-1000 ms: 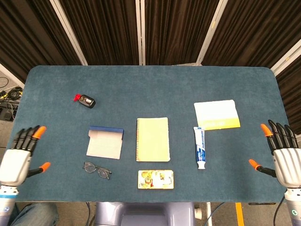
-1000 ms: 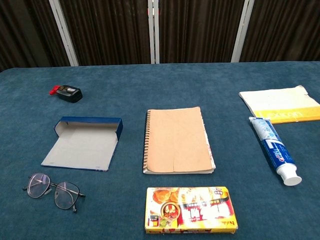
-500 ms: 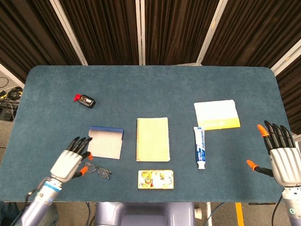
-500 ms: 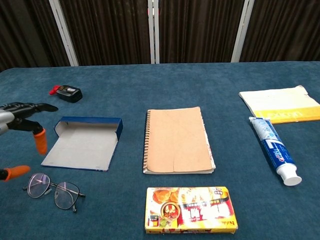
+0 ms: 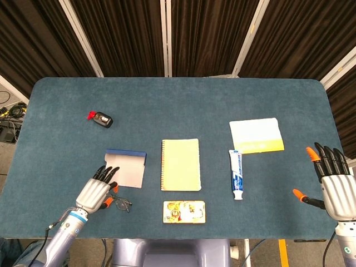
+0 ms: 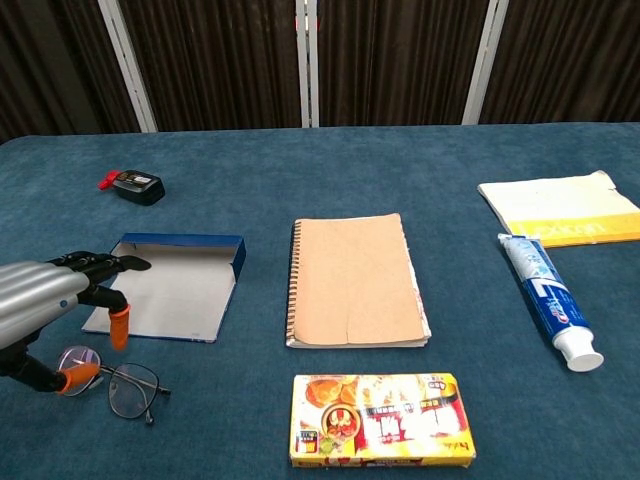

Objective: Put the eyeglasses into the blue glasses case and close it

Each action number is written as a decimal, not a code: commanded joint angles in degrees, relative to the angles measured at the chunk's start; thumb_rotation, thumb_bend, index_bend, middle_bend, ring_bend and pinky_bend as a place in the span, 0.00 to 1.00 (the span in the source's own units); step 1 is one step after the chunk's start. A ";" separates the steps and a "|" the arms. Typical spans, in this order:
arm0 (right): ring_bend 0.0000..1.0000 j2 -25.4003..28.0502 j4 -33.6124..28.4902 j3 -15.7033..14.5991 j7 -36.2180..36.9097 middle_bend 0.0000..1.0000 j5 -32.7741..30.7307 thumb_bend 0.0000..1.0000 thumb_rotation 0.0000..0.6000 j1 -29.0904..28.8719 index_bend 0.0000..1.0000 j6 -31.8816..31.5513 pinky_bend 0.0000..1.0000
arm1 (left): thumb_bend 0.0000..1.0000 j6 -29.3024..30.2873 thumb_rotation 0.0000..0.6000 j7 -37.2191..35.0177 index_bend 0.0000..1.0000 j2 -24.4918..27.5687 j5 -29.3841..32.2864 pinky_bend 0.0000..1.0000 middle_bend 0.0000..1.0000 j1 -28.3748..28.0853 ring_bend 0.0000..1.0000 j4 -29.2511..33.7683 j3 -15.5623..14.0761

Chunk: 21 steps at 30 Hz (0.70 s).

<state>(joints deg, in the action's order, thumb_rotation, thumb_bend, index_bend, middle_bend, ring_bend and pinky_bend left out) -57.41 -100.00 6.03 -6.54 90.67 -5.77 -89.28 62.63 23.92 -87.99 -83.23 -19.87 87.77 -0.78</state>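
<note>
Chest view shows the left hand point(image 6: 45, 305) low over the eyeglasses point(image 6: 112, 382), with its fingers apart and nothing in it. One orange fingertip sits right at the glasses frame, but I cannot tell if it touches. The blue glasses case point(image 6: 172, 285) lies open on the table point(image 6: 300, 170), just at 1 o'clock from the glasses. In the head view, the right hand point(image 5: 332, 183) is far off at 3 o'clock, spread wide and holding nothing.
</note>
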 commanded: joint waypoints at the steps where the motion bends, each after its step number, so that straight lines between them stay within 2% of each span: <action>1: 0.00 0.02 0.03 0.02 0.10 0.00 -0.05 0.00 1.00 -0.01 0.00 0.00 0.00 | 0.37 -0.17 1.00 0.05 0.47 -0.38 0.12 0.00 0.00 -0.25 0.00 -0.27 -0.21; 8: 0.00 0.18 0.11 0.07 0.52 0.00 -0.17 0.00 1.00 0.05 0.00 -0.11 0.00 | 0.41 -0.06 1.00 0.50 0.48 -1.00 0.32 0.00 0.00 -0.55 0.00 -0.28 -0.60; 21: 0.00 0.36 0.09 0.06 0.93 0.00 -0.11 0.00 1.00 0.12 0.00 -0.28 0.00 | 0.42 -0.27 1.00 0.97 0.54 -1.78 1.35 0.00 0.00 -0.94 0.00 -1.01 -1.29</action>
<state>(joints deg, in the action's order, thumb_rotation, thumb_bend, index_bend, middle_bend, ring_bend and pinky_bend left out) -57.05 -99.91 6.09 -5.61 90.56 -5.65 -89.56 62.33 24.90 -89.75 -81.87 -20.81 86.79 -2.05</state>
